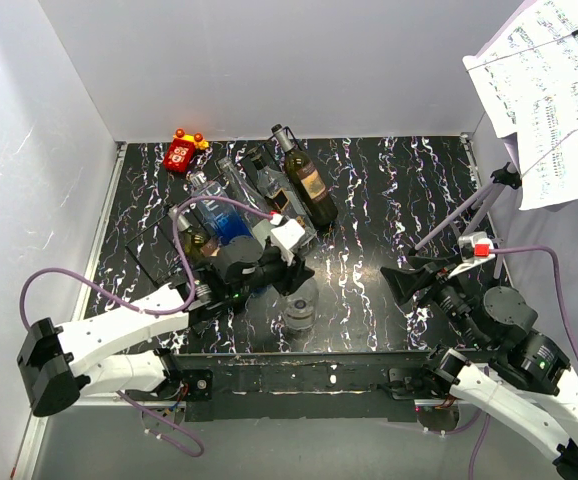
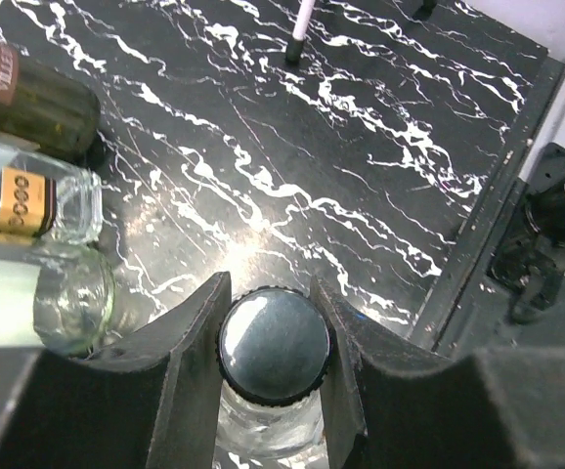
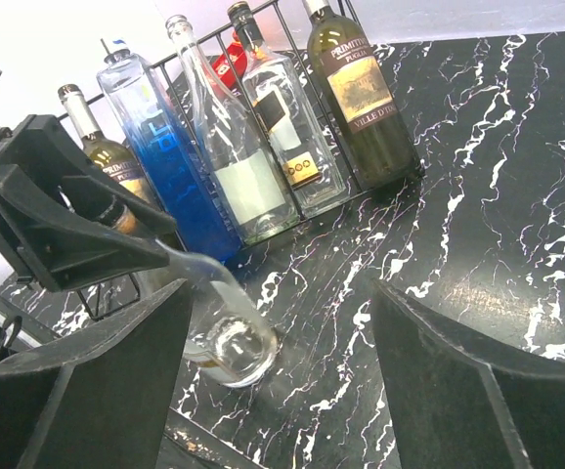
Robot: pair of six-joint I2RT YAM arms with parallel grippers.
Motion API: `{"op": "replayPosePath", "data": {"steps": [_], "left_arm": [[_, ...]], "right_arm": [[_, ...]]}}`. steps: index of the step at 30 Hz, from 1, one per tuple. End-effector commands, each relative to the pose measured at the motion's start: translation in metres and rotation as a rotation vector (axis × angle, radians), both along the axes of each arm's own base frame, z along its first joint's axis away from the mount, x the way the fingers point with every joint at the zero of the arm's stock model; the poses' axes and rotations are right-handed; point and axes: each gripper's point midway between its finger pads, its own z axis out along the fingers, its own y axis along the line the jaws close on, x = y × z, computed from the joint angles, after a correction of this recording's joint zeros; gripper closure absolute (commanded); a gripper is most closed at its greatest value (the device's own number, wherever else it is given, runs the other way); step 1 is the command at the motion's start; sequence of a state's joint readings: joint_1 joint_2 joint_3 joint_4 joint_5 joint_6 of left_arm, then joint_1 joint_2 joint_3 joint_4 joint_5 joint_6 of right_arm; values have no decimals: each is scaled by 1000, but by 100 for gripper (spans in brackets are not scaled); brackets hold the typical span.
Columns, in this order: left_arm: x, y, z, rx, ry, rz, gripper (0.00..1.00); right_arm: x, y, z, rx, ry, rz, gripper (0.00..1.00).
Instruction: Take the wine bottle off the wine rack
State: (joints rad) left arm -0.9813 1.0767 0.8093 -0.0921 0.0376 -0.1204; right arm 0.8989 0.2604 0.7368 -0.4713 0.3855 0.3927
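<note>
My left gripper [image 1: 291, 268] is shut on the black-capped neck of a clear glass wine bottle [image 1: 300, 306]. The bottle hangs tilted in front of the wine rack [image 3: 284, 34], with its base low over the marbled table. In the left wrist view both fingers press the round black cap [image 2: 275, 345]. The right wrist view shows the bottle's base [image 3: 229, 344] below the left gripper [image 3: 72, 230]. The black wire rack [image 1: 159, 240] holds several more bottles. My right gripper [image 1: 405, 284] is open and empty at the right, its wide-apart fingers [image 3: 97, 391] framing that view.
In the rack lie a dark wine bottle [image 1: 307, 185], a blue bottle [image 1: 226, 218] and clear bottles [image 3: 287, 127]. A small red toy [image 1: 182, 150] sits at the back left. A music stand [image 1: 469, 205] with sheet music [image 1: 554, 90] stands at the right. Grey walls enclose the table.
</note>
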Motion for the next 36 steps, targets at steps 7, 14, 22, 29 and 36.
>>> {"op": "replayPosePath", "data": {"steps": [7, 14, 22, 29, 36], "left_arm": [[15, -26, 81, -204, -237, 24, 46], [10, -13, 89, -225, -167, 73, 2], [25, 41, 106, -174, -59, 360, 2], [30, 128, 99, -98, 2, 696, 2], [23, 219, 77, -148, 5, 957, 2]], "right_arm": [[1, 2, 6, 6, -48, 11, 17], [2, 13, 5, -9, -22, 45, 17], [4, 52, 8, -19, 75, 158, 21], [4, 100, 25, 35, 109, 308, 23], [8, 133, 32, 58, 113, 386, 23]]}}
